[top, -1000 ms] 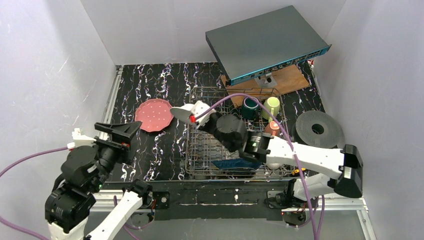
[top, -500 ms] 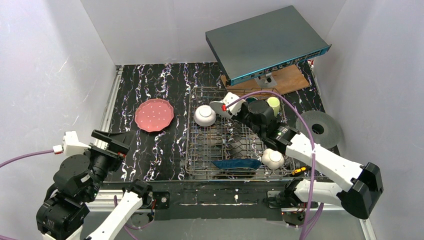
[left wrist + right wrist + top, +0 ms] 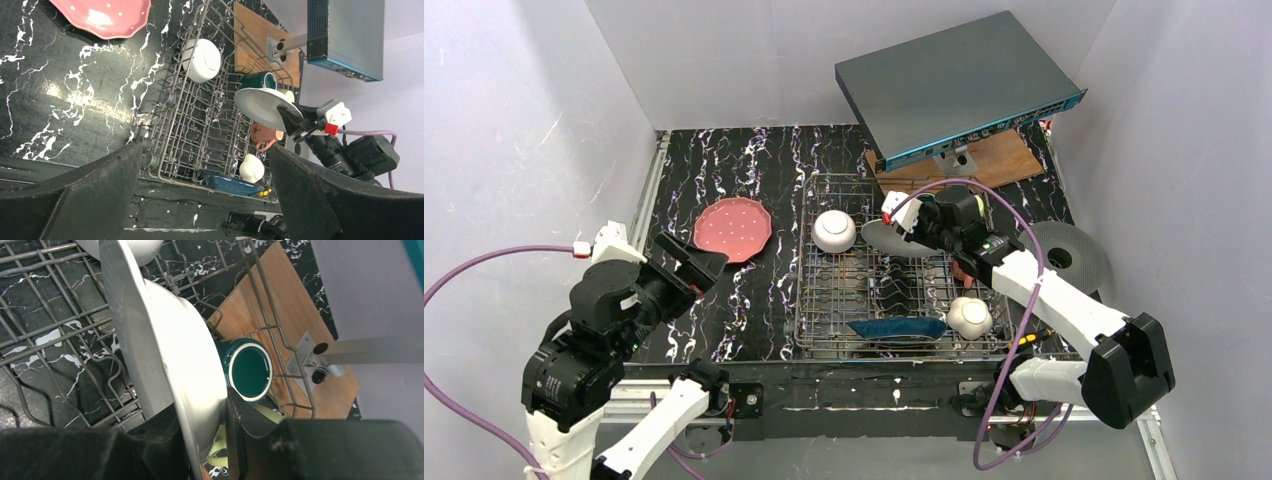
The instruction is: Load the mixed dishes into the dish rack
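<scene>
My left gripper (image 3: 696, 266) hangs spread wide near the pink dotted plate (image 3: 733, 229) on the table, left of the rack (image 3: 805, 300). The rack has a white bowl (image 3: 834, 231) and blue plate (image 3: 897, 328) in it. My right gripper (image 3: 924, 232) pinches the cream plate (image 3: 887, 240) over the rack's far end, beside the teal mug (image 3: 248, 370)

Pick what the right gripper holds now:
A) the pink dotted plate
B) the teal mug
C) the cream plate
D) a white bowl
C: the right gripper is clamped on the rim of the cream plate, holding it over the rack.
</scene>
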Robot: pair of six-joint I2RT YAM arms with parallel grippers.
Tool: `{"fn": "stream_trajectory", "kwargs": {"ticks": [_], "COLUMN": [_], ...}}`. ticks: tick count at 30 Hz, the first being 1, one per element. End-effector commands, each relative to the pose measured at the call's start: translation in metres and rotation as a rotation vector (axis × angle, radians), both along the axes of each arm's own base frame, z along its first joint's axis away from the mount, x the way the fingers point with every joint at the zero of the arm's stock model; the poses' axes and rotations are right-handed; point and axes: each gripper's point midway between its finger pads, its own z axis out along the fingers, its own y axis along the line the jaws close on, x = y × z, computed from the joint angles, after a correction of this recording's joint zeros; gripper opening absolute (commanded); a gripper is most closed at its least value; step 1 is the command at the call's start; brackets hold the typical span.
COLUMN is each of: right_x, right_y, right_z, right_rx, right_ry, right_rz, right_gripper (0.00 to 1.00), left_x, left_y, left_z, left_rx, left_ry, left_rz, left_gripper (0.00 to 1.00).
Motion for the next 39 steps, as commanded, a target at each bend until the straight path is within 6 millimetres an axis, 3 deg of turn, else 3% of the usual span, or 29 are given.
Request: {"fn": "stream_trajectory", "kwargs": {"ticks": [1, 12, 29, 39], "right_x": [0.016, 0.038, 0.034, 0.043], "right_y": [0.022, 0.022, 0.027, 0.024], "right_z": [0.049, 0.056, 0.037, 0.018], "right_rx": [0.092, 0.046, 0.02, -0.013], "right_ry": [-0.111, -0.134, -0.07, -0.025], "right_rz": [0.092, 0.087, 0.158, 0.136], "right_gripper": [0.01, 0.01, 0.01, 0.01], "left_x": [-0.001, 0.003, 0.017, 0.026], "left_y": [0.0, -0.004, -0.006, -0.012], "left_z": [0.006, 0.001, -0.004, -0.014], "left_rx": [0.043, 0.067, 0.108, 0.121], "left_ry": [-0.02, 0.012, 0.02, 0.046], "left_rz": [-0.036, -0.059, -0.061, -0.078], "left_gripper": [0.97, 0.99, 0.99, 0.99]}}
